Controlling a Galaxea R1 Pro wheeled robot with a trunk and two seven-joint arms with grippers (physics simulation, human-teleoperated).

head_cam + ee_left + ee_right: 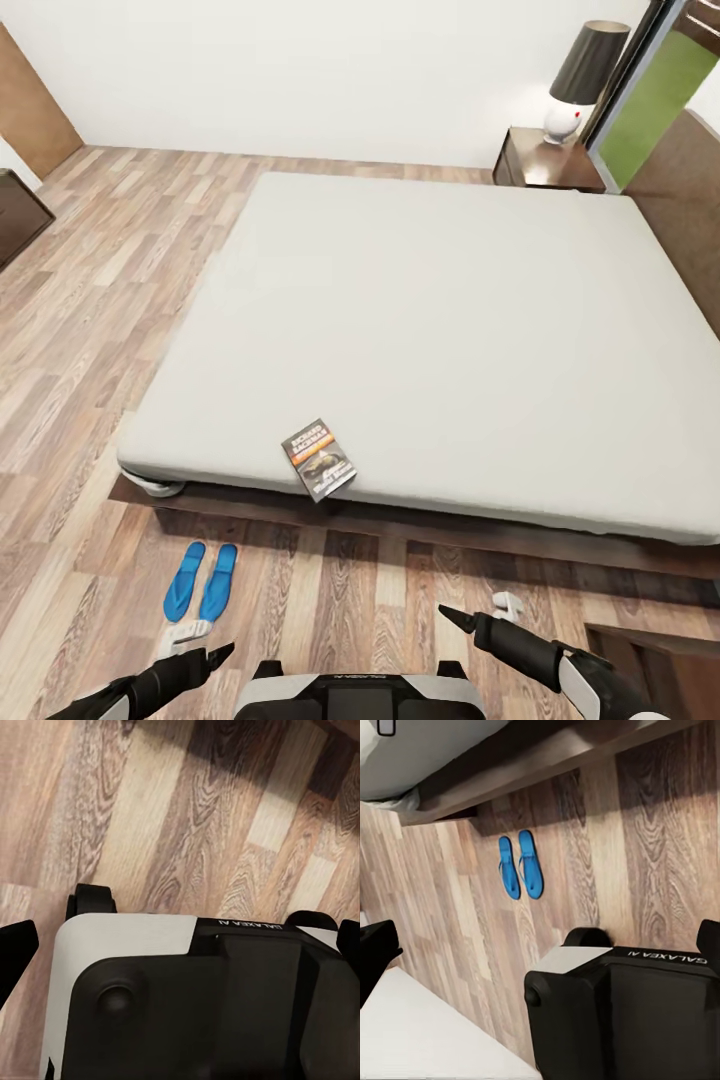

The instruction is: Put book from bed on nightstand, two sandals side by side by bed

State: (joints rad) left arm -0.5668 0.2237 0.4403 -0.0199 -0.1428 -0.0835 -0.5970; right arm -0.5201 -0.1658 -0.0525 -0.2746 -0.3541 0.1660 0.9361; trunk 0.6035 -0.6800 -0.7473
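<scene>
Left gripper [195,640]: low over the wood floor [90,300] at the robot's front; fingers apart, holding nothing.
Right gripper [480,607]: likewise low near the robot's base [360,695], spread open and empty.
Book [319,460]: lies flat on the bed [440,340] right at the near mattress edge, one corner about at the lip, well apart from both grippers.
Sandals [201,581]: side by side on the floor just beside the bed's near corner, close ahead of the left gripper; this part looks done.
Nightstand [545,160]: at the far corner by the headboard, a lamp [582,80] standing on its top.
Risk: a clumsy nudge could push the book off the edge onto the floor; a thin book lying flat gives the fingers little to catch.
In the way: the whole bed lies between book and nightstand, so the robot probably must drive round; the lamp narrows the free top; the left arm could scuff the sandals out of line.
</scene>
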